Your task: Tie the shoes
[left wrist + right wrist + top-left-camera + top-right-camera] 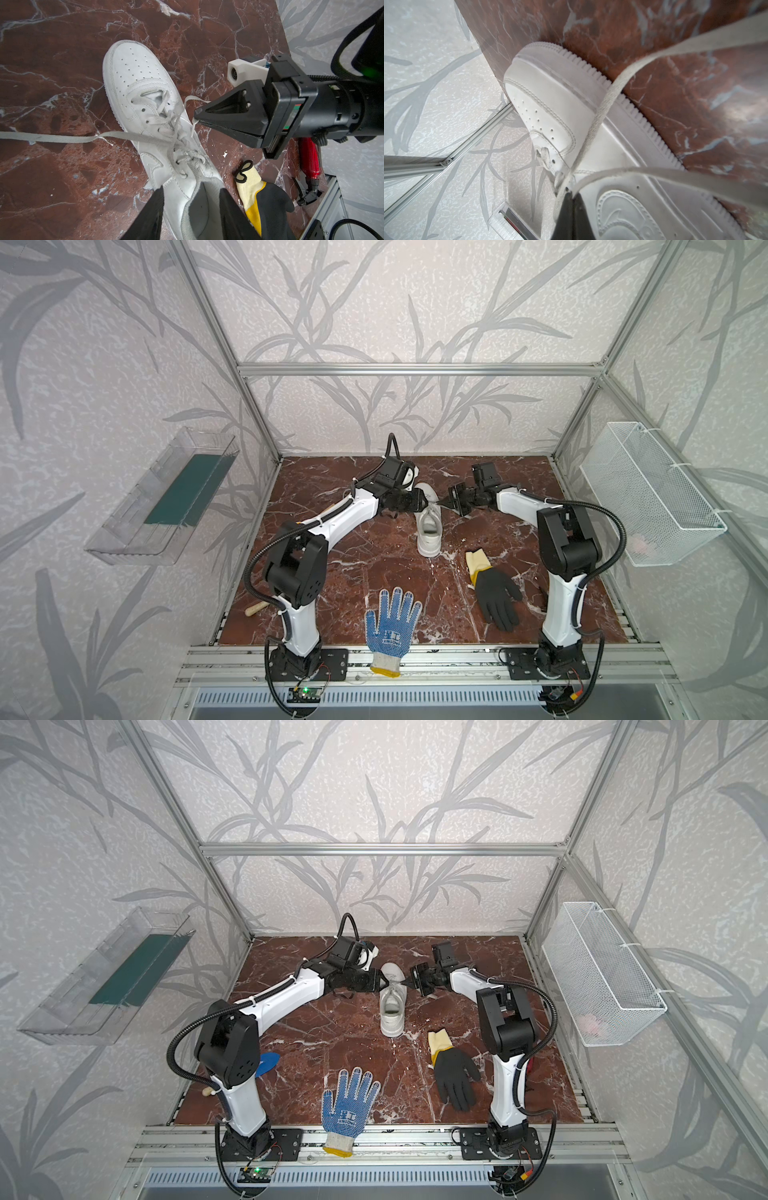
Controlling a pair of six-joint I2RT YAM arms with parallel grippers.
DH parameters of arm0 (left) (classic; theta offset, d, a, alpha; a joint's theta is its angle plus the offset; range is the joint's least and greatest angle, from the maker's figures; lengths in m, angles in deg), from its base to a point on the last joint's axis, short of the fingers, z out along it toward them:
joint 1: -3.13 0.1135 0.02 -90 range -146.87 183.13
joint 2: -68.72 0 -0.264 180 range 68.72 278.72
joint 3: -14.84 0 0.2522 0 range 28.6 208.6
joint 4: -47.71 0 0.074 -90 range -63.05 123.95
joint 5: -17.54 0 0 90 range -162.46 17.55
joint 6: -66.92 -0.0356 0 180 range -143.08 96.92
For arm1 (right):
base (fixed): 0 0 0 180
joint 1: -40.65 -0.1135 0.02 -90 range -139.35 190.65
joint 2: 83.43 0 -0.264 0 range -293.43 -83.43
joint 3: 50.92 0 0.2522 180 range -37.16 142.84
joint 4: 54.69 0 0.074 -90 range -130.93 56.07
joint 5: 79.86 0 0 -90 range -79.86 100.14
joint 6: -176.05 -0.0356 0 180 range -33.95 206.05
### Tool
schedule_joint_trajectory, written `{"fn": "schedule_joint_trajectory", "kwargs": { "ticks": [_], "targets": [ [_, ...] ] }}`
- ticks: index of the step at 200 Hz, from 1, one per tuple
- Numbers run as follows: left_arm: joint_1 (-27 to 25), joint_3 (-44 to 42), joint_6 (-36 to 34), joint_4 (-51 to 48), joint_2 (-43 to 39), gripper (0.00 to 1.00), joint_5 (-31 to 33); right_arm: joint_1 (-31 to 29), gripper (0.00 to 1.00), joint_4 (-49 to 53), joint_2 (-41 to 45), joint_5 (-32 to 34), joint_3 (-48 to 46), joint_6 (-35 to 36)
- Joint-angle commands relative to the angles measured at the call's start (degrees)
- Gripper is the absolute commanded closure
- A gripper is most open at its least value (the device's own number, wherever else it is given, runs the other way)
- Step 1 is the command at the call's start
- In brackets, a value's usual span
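The white shoe [429, 531] stands on the marble table [332, 564] with its toe toward the back wall, seen in both top views [392, 1011]. My left gripper [191, 207] hovers open over the shoe's [145, 87] heel opening, one finger on each side of the collar wall. From the right, my right gripper [197, 116] is shut on a white lace [187, 101] beside the eyelets. In the right wrist view the shut gripper [572, 194] pinches the lace [600, 116], with strands trailing away over the sole. Another lace end [52, 138] stretches off across the table.
A black glove with a yellow cuff [494, 597] lies right of the shoe's heel. A blue-dotted glove [392, 618] lies at the front edge. A red-handled tool [308, 158] lies by the right rail. A wire basket [652, 493] and a clear tray [166, 497] hang on the side walls.
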Motion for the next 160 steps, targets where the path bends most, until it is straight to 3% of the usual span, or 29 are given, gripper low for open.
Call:
{"fn": "schedule_joint_trajectory", "kwargs": {
  "ticks": [1, 160],
  "targets": [
    [-0.1, -0.6, 1.0, 1.1, 0.2, 0.54, -0.3, -0.3, 1.0, -0.6, -1.2, -2.0, -0.7, 0.3],
    [-0.1, -1.7, 1.2, 1.6, 0.0, 0.54, -0.3, -0.8, 1.0, -16.0, -1.3, -5.4, -6.3, -7.8]
  ]
}}
